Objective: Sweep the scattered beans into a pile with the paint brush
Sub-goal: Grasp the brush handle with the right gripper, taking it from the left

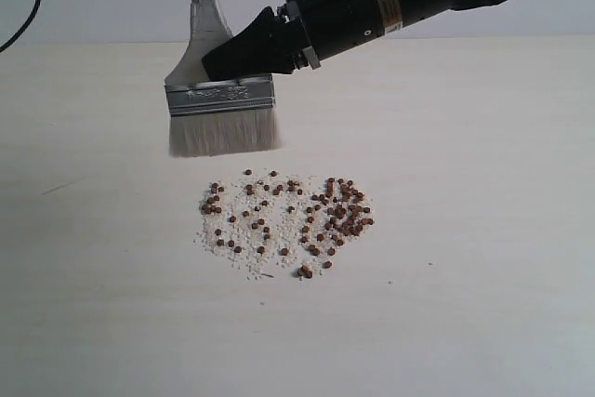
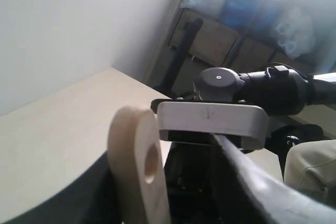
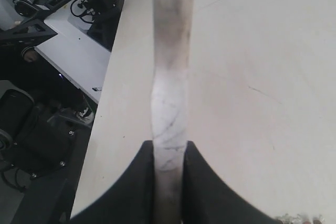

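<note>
Exterior view, nearest first: the pale, wood-grained table [image 1: 93, 323] is bare at the front. Beyond this lie the small, round, reddish-brown beans [image 1: 288, 216], several dozen and too many to count singly. They are spread over one broad patch of fine whitish crumbs [image 1: 244, 234] and lie densest at its right side.

Behind the patch's left half hangs one wide, flat paint brush with a pale wooden handle, silver ferrule and off-white bristles [image 1: 221, 104]. It is upright with its bristles down, raised off the table and apart from the beans.

The black right gripper [image 1: 237, 55] reaches in from the upper right. It is clamped on the handle just above the ferrule and hides part of it. The right wrist view confirms both fingers pressed against the brush, seen edge-on.

Farthest back are a pale wall and one black cable [image 1: 33, 6] at the upper left.

Left wrist view: the holed handle end stands between the fingers of the left gripper [image 2: 157, 153]. The jaws are spread, with a gap showing on one side.
</note>
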`<action>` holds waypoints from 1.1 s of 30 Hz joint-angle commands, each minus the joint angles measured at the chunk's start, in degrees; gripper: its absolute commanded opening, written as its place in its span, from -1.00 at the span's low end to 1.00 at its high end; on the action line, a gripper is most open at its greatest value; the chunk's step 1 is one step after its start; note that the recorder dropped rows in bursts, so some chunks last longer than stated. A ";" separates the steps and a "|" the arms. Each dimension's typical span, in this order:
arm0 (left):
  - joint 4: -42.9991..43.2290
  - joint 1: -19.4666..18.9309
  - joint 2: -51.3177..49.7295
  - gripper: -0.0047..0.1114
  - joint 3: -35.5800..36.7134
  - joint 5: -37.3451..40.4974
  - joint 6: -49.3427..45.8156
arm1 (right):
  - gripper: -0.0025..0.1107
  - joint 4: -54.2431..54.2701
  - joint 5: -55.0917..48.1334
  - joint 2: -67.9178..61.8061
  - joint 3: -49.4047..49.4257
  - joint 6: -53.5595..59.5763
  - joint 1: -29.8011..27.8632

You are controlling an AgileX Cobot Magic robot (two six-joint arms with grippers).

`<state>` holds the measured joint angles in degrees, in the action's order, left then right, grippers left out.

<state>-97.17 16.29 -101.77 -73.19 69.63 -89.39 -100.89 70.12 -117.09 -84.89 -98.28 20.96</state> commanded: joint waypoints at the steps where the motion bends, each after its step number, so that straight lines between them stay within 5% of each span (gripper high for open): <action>1: 0.24 0.25 0.18 -0.11 -0.44 0.33 0.27 | -0.96 1.17 -0.16 0.31 -0.59 0.66 -0.44; 4: 1.05 0.25 0.18 -0.26 -0.44 0.33 0.27 | -0.96 2.04 -0.16 0.31 -0.59 0.66 -0.44; 7: 1.44 0.25 0.18 -0.93 -0.44 0.33 0.10 | -0.96 2.03 -0.16 0.31 -0.59 0.66 -0.44; 15: 1.55 0.25 0.18 -0.92 -0.44 0.33 -0.24 | -0.89 2.56 -0.16 0.31 -0.68 1.18 -0.44; 24: 1.98 0.25 0.14 -0.92 -0.44 0.33 -0.48 | -0.11 10.72 -0.16 0.31 -0.68 9.23 -0.44; 33: 1.98 0.25 0.03 -0.92 -0.44 0.33 -0.49 | -0.10 16.98 -0.16 0.31 -0.68 14.16 -0.29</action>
<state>-94.39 16.29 -101.77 -73.42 69.76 -89.54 -86.59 70.13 -117.09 -85.26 -85.61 20.92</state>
